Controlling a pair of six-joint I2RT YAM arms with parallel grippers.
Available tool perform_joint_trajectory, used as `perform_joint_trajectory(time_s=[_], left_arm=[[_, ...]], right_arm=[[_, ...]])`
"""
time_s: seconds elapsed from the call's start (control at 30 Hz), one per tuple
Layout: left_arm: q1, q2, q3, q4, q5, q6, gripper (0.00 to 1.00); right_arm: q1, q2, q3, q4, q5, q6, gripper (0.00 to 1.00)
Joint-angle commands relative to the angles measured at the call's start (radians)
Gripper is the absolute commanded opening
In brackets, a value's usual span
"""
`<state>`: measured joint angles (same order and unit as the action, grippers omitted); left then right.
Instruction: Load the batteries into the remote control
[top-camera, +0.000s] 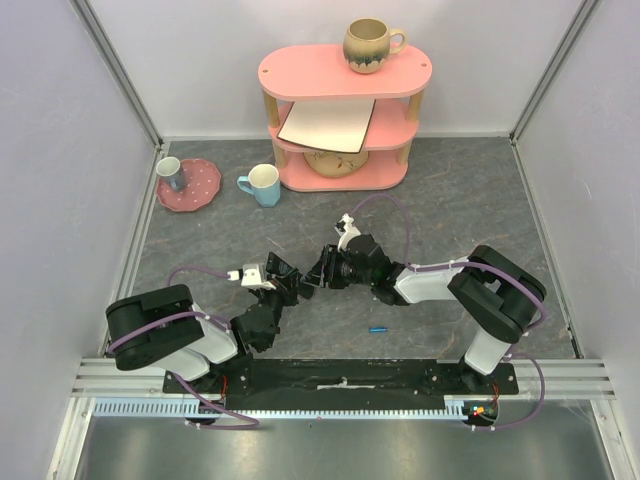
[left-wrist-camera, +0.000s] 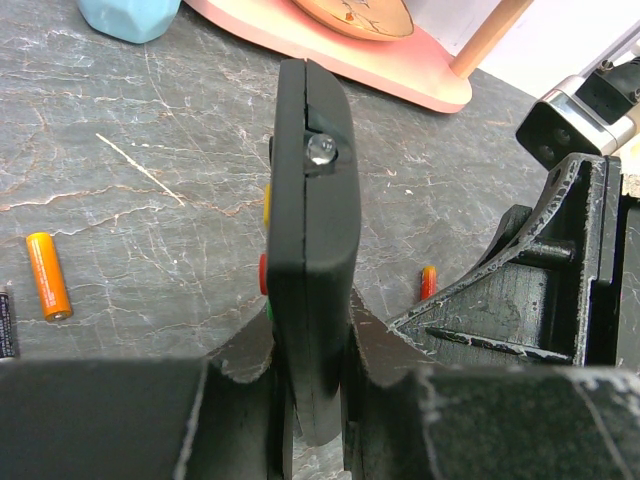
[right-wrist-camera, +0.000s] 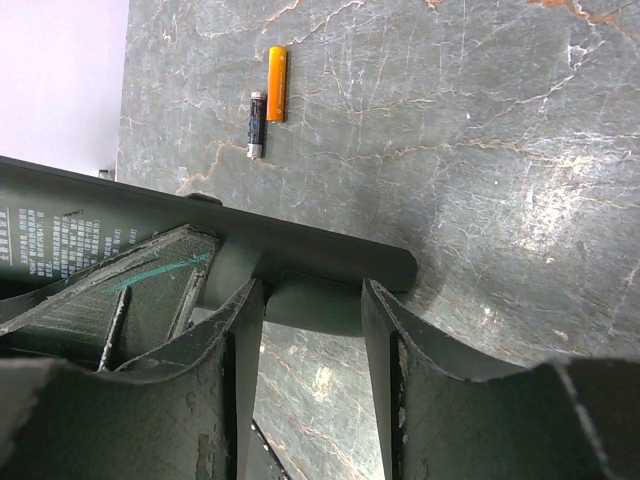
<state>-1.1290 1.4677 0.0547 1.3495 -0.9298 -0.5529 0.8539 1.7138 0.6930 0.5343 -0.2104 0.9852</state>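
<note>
Pink shelf (top-camera: 300, 70): brown mug (top-camera: 368, 45) on top, bowl (top-camera: 335, 162) below. In front of the shelf my left claw (left-wrist-camera: 312, 345) clamps the remote control (left-wrist-camera: 315, 230). My right claw (right-wrist-camera: 313, 300) straddles its end; I cannot tell if it grips. An orange battery (left-wrist-camera: 48, 275) lies loose nearby.

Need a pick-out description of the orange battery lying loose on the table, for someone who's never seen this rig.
Start at the grey marbled table and the slim black plastic remote control clamped in the left gripper. In the left wrist view, the orange cylindrical battery lies flat left of that remote. Its close neighbour is a black battery; this one is plain orange.
</note>
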Motion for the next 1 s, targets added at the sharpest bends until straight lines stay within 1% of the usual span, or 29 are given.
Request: perform_joint_trajectory(time_s=[0.0, 0.23, 0.77, 0.97], left_arm=[[-0.008, 0.0, -0.013, 0.014, -0.027, 0.065, 0.02], [-0.008, -0.003, -0.013, 0.014, -0.033, 0.067, 0.02], [-0.008, -0.003, -0.013, 0.008, -0.035, 0.068, 0.02], [-0.008, -0.004, -0.013, 0.004, -0.035, 0.064, 0.02]], right_arm=[[0.004, 0.01, -0.023, -0.134, 0.051, -0.037, 0.5], [0.004, -0.003, -0.026, -0.143, 0.055, -0.04, 0.47], [0.004, -0.036, -0.024, -0.16, 0.062, -0.042, 0.47], [-0.001, -0.06, -0.032, -0.162, 0.071, -0.042, 0.49]])
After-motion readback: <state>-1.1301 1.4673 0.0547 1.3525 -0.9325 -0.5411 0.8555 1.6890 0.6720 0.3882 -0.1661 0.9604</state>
